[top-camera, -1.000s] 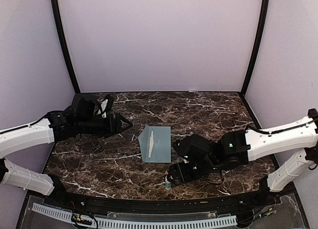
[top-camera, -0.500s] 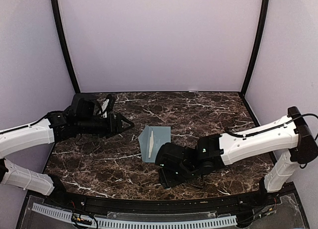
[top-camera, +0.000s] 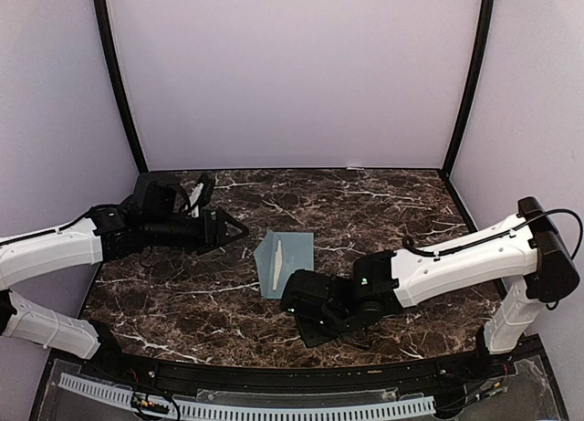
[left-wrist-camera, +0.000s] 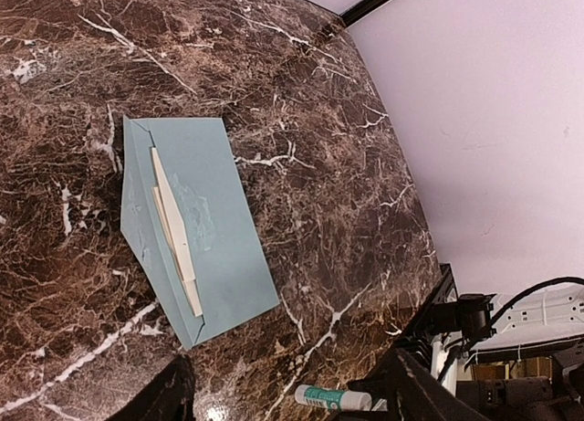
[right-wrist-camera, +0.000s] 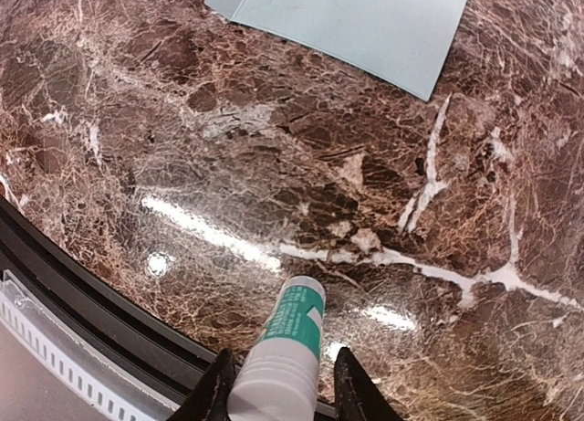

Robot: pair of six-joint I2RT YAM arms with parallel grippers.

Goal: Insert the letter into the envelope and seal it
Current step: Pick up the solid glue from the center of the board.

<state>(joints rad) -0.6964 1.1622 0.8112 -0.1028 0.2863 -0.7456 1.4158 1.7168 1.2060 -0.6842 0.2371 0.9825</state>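
Observation:
The pale teal envelope (top-camera: pixel 290 266) lies flat at the table's middle, its pointed flap toward the left. It also shows in the left wrist view (left-wrist-camera: pixel 219 238) and at the top of the right wrist view (right-wrist-camera: pixel 365 15). A cream strip of the letter (left-wrist-camera: pixel 173 229) shows along the flap fold. My right gripper (top-camera: pixel 310 325) is low near the front edge, just below the envelope, shut on a white and green glue stick (right-wrist-camera: pixel 290 334). My left gripper (top-camera: pixel 233 229) hovers left of the envelope, open and empty (left-wrist-camera: pixel 283 398).
The dark marble table (top-camera: pixel 383 202) is boxed in by lilac walls with black corner posts. A black rail (right-wrist-camera: pixel 82 302) runs along the front edge close to my right gripper. The glue stick also shows in the left wrist view (left-wrist-camera: pixel 333 398).
My right gripper has come down a little and closed on the glue stick, just below the envelope. My left gripper has edged slightly right toward the envelope.

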